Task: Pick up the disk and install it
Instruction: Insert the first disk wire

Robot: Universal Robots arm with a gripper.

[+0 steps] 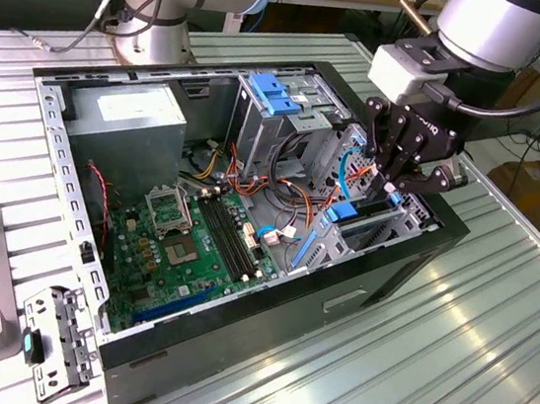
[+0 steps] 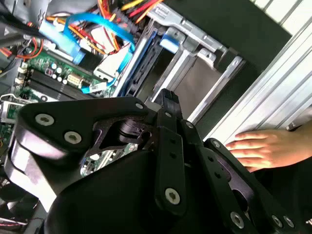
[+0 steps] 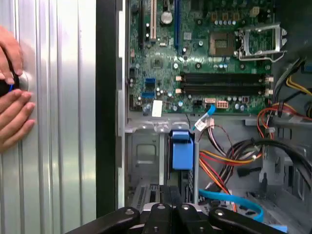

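The disk (image 1: 344, 215) stands on edge in the drive bay at the exterior view's right end of the open computer case (image 1: 232, 341). I see only its blue plastic frame, which also shows in both wrist views: disk (image 3: 181, 148), disk (image 2: 147, 54). My gripper (image 1: 389, 185) hangs just above the bay, a little beyond the blue frame. Its black fingers (image 3: 171, 201) are pressed together with nothing between them. In the second wrist view the gripper (image 2: 165, 100) points down at the bay's metal rails.
Orange, red and blue cables (image 1: 296, 191) run beside the bay. A tall grey cage (image 1: 272, 113) with a blue latch, a grey power supply (image 1: 127, 114) and the motherboard (image 1: 185, 241) fill the case. A person's hand (image 3: 12, 105) rests on the ribbed table outside it.
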